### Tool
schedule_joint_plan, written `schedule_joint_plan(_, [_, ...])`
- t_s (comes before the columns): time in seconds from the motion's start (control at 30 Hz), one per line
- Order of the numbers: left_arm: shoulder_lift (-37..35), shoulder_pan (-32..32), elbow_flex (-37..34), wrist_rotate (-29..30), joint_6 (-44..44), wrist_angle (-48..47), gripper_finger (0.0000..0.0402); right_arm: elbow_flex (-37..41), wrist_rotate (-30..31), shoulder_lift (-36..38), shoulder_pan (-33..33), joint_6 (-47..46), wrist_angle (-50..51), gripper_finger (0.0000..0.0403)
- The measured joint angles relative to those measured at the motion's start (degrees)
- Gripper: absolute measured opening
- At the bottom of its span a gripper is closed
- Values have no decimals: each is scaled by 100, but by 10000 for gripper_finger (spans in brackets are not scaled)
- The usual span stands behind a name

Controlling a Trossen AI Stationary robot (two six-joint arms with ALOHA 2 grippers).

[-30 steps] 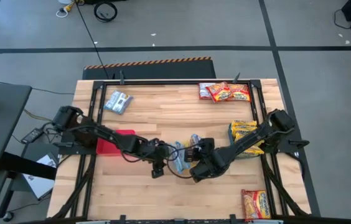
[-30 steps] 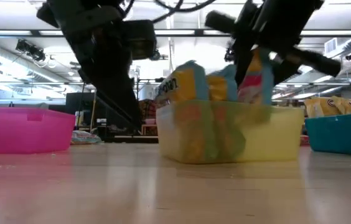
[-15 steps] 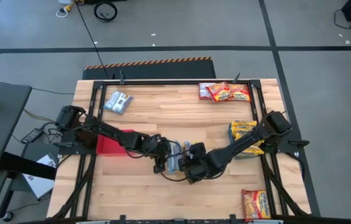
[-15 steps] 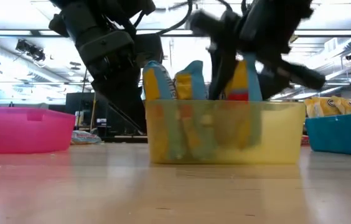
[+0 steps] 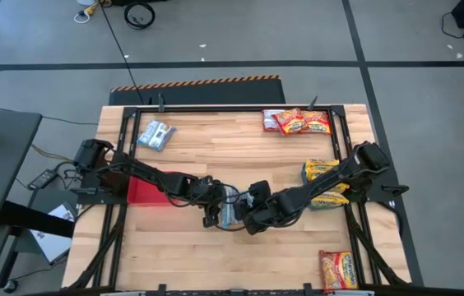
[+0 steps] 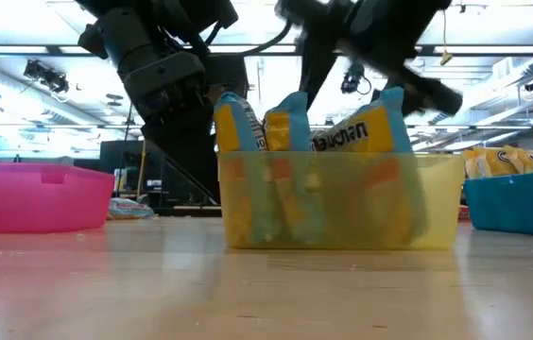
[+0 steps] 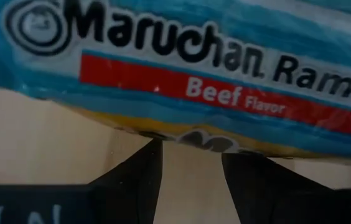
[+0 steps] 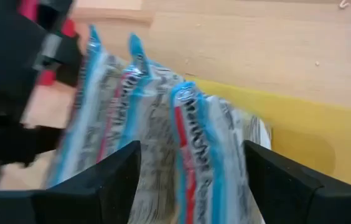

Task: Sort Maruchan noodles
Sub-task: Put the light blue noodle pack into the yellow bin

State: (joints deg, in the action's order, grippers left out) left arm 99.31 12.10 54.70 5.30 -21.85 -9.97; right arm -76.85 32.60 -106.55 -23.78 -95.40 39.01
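A yellow tray (image 6: 342,203) stands mid-table and holds several blue-and-white Maruchan packets (image 5: 232,211) on edge; one (image 6: 370,137) leans at its right end. My right gripper (image 8: 191,149) is open just above them, a finger on either side, touching nothing; it also shows in the high view (image 5: 253,215). My left gripper (image 7: 191,149) is open, low at the tray's left side (image 5: 211,216), its tips right under a blue Beef packet (image 7: 182,56). My left gripper's fingertips (image 7: 154,149) reach the yellow rim (image 7: 194,138) below the blue packet, coming steeply down from the table's left. Wood shows in the gap between them. I cannot tell whether they touch the tray.
A red tray (image 5: 140,191) lies to the left and a blue tray with yellow packets (image 5: 322,182) to the right. Red packets (image 5: 298,122) lie at the far edge, one packet (image 5: 339,269) at the near right and grey-blue packets (image 5: 156,134) at the far left.
My right gripper has moved toward the table's left, brought a blue packet down into the yellow tray and then risen. The packet now leans in the tray, apart from the gripper. The tray has slid a little toward the table's left.
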Motion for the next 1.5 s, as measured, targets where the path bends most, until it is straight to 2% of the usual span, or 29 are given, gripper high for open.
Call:
schedule_joint_plan(0.1, [0,-35,0,-3,-70,-2,171,4,-36,-15,49,234,-22,280])
schedule_joint_plan(0.2, [-7,-91,0,-4,-87,-11,171,5,-90,308,88,1134,-13,278])
schedule_joint_plan(0.33, [-7,-179,2,1,-105,31,171,-8,-533,934,130,3707,64,277])
schedule_joint_plan(0.4, [-7,-209,2,2,-105,86,171,-8,-946,1140,145,5176,413,276])
schedule_joint_plan(0.47, [-7,-220,2,0,-104,137,171,-8,-1265,1265,149,6261,1044,276])
schedule_joint_plan(0.57, [-7,-219,2,-11,-12,190,171,-4,-1704,1204,324,7239,1980,273])
schedule_joint_plan(0.67, [-7,-219,2,-22,-20,188,171,3,-2130,930,539,7904,2281,268])
schedule_joint_plan(0.87, [-7,-218,2,-26,-300,166,171,3,-2880,158,661,8583,1117,256])
schedule_joint_plan(1.07, [-7,-75,-1,-123,-298,38,171,-17,-2780,-317,622,8344,121,250])
schedule_joint_plan(1.27, [-7,225,-13,-144,-284,24,171,29,-2527,-144,602,7910,-323,250])
schedule_joint_plan(1.5, [-178,524,17,-651,-418,-369,171,1,-2380,237,438,7823,-80,250])
